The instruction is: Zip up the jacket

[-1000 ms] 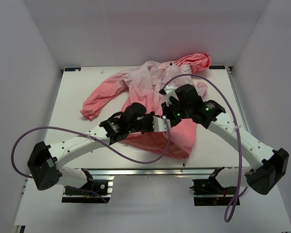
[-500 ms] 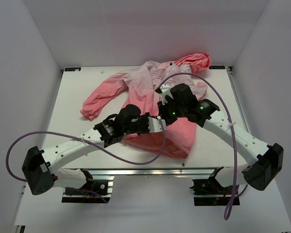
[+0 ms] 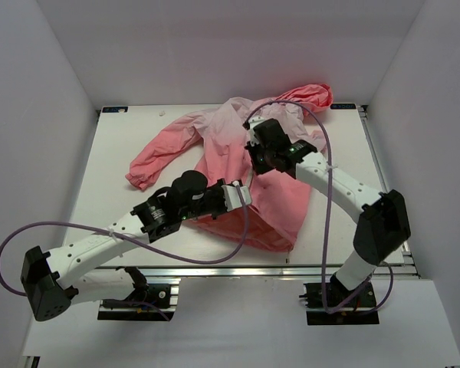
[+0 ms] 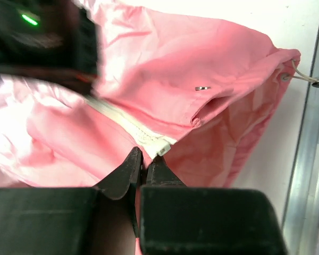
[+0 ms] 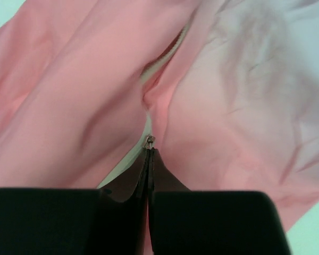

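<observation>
Jacket [image 3: 215, 138]: spread on worktop [image 3: 123, 146], hood [image 3: 310, 96] toward far right corner.
Left jaws: clamped on white bottom end of zipper [image 4: 128, 125].
Right jaws: pinched together on zipper pull [image 5: 149, 141].

- No word, number or brand can be read on the jacket [image 3: 284, 207] or the table [image 3: 115, 146].
- The white zipper tab [image 4: 159, 147] seems blank; the view is blurred.
</observation>
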`<action>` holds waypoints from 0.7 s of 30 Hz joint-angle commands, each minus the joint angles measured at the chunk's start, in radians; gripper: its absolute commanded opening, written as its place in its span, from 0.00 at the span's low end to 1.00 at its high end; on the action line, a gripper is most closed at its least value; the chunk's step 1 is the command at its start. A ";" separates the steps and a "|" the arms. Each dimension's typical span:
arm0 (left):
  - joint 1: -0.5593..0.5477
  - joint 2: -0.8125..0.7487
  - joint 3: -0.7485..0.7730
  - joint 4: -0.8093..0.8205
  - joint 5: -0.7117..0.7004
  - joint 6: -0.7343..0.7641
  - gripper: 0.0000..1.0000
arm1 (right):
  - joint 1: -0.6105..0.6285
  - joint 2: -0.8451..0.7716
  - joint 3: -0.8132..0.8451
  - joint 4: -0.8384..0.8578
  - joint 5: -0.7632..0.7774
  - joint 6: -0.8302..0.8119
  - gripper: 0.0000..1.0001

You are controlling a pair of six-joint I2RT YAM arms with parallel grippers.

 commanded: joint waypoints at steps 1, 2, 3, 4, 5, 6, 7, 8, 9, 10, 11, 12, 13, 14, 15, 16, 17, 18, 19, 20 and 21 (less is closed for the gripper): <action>-0.012 -0.066 -0.039 0.015 0.007 -0.141 0.00 | -0.079 0.076 0.111 0.141 0.273 -0.051 0.00; -0.012 -0.072 -0.054 0.009 -0.007 -0.208 0.00 | -0.095 0.128 0.169 0.151 0.299 -0.056 0.00; -0.012 -0.083 -0.072 -0.005 -0.016 -0.250 0.00 | -0.132 0.156 0.209 0.154 0.334 -0.057 0.00; -0.012 -0.089 -0.114 -0.011 -0.016 -0.290 0.00 | -0.151 0.184 0.241 0.169 0.353 -0.060 0.00; -0.012 -0.097 -0.143 0.002 -0.014 -0.383 0.00 | -0.181 0.233 0.292 0.184 0.399 -0.066 0.00; -0.012 -0.106 -0.172 0.013 -0.007 -0.433 0.00 | -0.192 0.253 0.312 0.201 0.431 -0.075 0.00; -0.012 -0.126 -0.200 0.024 0.018 -0.474 0.00 | -0.203 0.276 0.330 0.241 0.460 -0.098 0.00; -0.012 -0.135 -0.252 0.048 0.019 -0.563 0.00 | -0.227 0.318 0.384 0.252 0.498 -0.099 0.00; -0.012 -0.143 -0.273 0.053 0.019 -0.603 0.00 | -0.238 0.340 0.410 0.269 0.516 -0.132 0.00; -0.012 -0.158 -0.286 0.051 0.022 -0.634 0.00 | -0.249 0.383 0.438 0.308 0.531 -0.146 0.00; -0.012 -0.164 -0.310 0.050 0.027 -0.681 0.00 | -0.272 0.405 0.492 0.335 0.552 -0.169 0.00; -0.012 -0.169 -0.318 0.045 0.024 -0.704 0.00 | -0.283 0.428 0.523 0.358 0.559 -0.183 0.00; -0.012 -0.175 -0.324 0.038 0.018 -0.724 0.00 | -0.292 0.478 0.559 0.375 0.568 -0.192 0.00; -0.012 -0.181 -0.335 0.016 0.013 -0.759 0.00 | -0.310 0.507 0.592 0.413 0.588 -0.224 0.00; -0.012 -0.183 -0.341 0.001 0.000 -0.783 0.00 | -0.316 0.535 0.666 0.431 0.603 -0.240 0.00; -0.012 -0.183 -0.346 -0.011 -0.020 -0.836 0.00 | -0.323 0.588 0.700 0.459 0.621 -0.262 0.00; -0.012 -0.178 -0.349 -0.033 -0.051 -0.862 0.00 | -0.335 0.615 0.724 0.546 0.660 -0.314 0.00; -0.012 -0.175 -0.356 -0.038 -0.062 -0.896 0.00 | -0.341 0.635 0.772 0.591 0.672 -0.341 0.00; -0.012 -0.172 -0.361 -0.042 -0.066 -0.925 0.00 | -0.347 0.682 0.796 0.631 0.683 -0.367 0.00; -0.012 -0.172 -0.370 -0.056 -0.073 -0.980 0.00 | -0.365 0.711 0.830 0.664 0.695 -0.387 0.00; -0.012 -0.175 -0.384 -0.071 -0.085 -1.013 0.00 | -0.376 0.739 0.919 0.698 0.697 -0.414 0.00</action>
